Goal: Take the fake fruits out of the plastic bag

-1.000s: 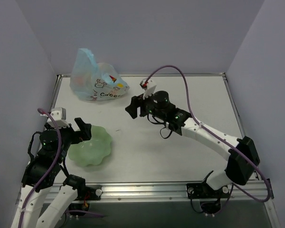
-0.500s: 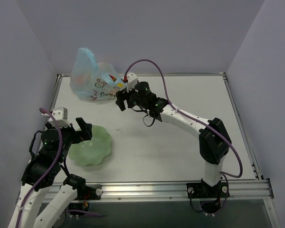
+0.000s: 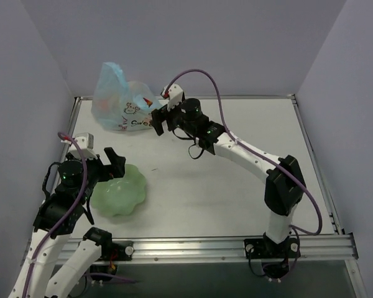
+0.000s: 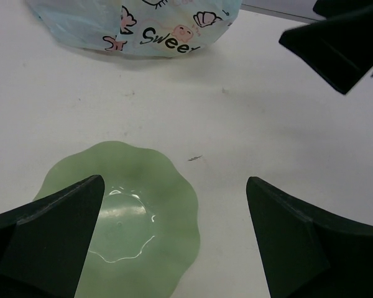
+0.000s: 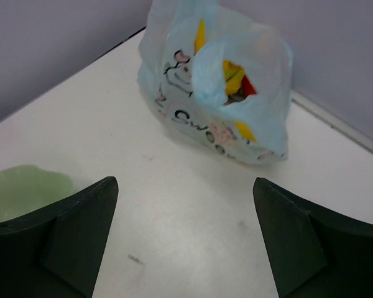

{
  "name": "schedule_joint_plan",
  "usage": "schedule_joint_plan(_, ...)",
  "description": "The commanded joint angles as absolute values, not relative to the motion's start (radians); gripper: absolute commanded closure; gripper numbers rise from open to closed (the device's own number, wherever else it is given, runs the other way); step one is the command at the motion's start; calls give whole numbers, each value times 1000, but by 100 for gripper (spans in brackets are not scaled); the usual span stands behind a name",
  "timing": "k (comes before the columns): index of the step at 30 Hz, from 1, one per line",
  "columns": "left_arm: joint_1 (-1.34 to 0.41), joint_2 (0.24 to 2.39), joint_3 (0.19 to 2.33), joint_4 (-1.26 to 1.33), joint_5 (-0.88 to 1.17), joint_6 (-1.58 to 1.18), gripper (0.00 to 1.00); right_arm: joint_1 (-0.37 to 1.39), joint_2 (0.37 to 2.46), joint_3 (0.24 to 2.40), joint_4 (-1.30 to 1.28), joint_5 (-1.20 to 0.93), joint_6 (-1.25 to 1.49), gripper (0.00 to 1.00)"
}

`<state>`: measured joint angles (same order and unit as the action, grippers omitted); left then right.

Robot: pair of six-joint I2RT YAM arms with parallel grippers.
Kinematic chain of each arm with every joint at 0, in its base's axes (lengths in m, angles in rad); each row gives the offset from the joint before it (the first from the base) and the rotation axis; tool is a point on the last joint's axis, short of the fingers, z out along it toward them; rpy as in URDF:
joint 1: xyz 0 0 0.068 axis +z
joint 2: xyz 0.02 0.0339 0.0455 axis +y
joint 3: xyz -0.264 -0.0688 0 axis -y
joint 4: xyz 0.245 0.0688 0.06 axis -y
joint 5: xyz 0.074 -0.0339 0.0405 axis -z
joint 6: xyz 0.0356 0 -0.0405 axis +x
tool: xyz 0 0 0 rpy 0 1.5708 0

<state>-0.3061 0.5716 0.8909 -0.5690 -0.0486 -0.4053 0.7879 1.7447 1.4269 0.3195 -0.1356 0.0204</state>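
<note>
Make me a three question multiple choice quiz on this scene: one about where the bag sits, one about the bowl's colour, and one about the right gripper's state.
1. Where on the table is the plastic bag?
A. Near right corner
B. Far left corner
C. Dead centre

2. What colour is the bowl?
A. Pale green
B. Red
C. Black

3. What state is the right gripper in?
A. Shut on the plastic bag
B. Shut on the bowl
C. Open, holding nothing

Answers:
1 B: the top view shows it at the far left corner.
2 A: the top and left wrist views both show pale green.
3 C: its fingers stand wide apart with only bare table between them.
</note>
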Motion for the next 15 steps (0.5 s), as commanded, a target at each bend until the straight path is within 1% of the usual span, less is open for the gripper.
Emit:
schedule_joint_plan(1,-299,629,966,-523,-64,-434,3,732,1863,1589,295,-133,-55,14)
schedule_joint_plan(3,-299,675,985,-505,-74,-465,2,697,1952,1697,279,-175,-58,13)
schedule_joint_plan(5,-299,707,989,-467,-72,-518,2,657,2046,1774,272,-259,-49,13)
schedule_joint_plan(7,-298,759,996,-442,-66,-557,2,637,2147,1915,218,-329,-35,14)
schedule_joint_plan(8,-299,778,1002,-430,-75,-564,2,632,2179,1960,197,-389,-38,14)
schedule_joint_plan(10,-295,837,1032,-420,-127,-590,3,629,2247,2056,155,-440,-52,13)
schedule_joint_plan(12,-290,906,1066,-397,-164,-618,5,626,2295,2116,156,-518,-51,11)
schedule_joint_plan(15,-284,1015,1104,-358,-169,-649,6,623,2339,2187,166,-540,-32,13)
